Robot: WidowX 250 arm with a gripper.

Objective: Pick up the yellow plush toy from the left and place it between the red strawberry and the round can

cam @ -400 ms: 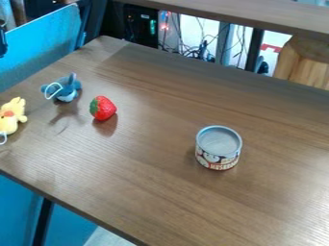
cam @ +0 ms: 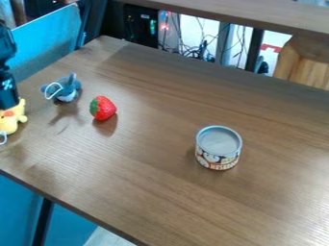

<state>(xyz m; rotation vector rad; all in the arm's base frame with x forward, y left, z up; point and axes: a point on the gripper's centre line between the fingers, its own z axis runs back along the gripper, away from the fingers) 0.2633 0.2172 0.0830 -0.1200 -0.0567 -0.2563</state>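
The black gripper (cam: 6,91) hangs at the left edge of the camera view, right at the top of a yellow plush toy (cam: 11,117), part of which it covers. Whether it touches the toy I cannot tell. To its right lies a blue-grey plush toy (cam: 67,89) with a white loop. A red strawberry (cam: 103,108) with a green leafy end rests a little farther right. Right of the middle, a small can (cam: 218,148) with a silver lid and a printed label stands upright.
The brown wooden table (cam: 147,182) holds all these things, with its front edge running down from the left. A blue panel (cam: 48,45) stands behind the table's left side. Cables (cam: 196,50) and a wooden block-like piece (cam: 305,60) are beyond the far edge.
The black arm, earlier just a sliver at the upper left edge, has come farther into view and down to the yellow toy. The toys, strawberry and can have not moved.
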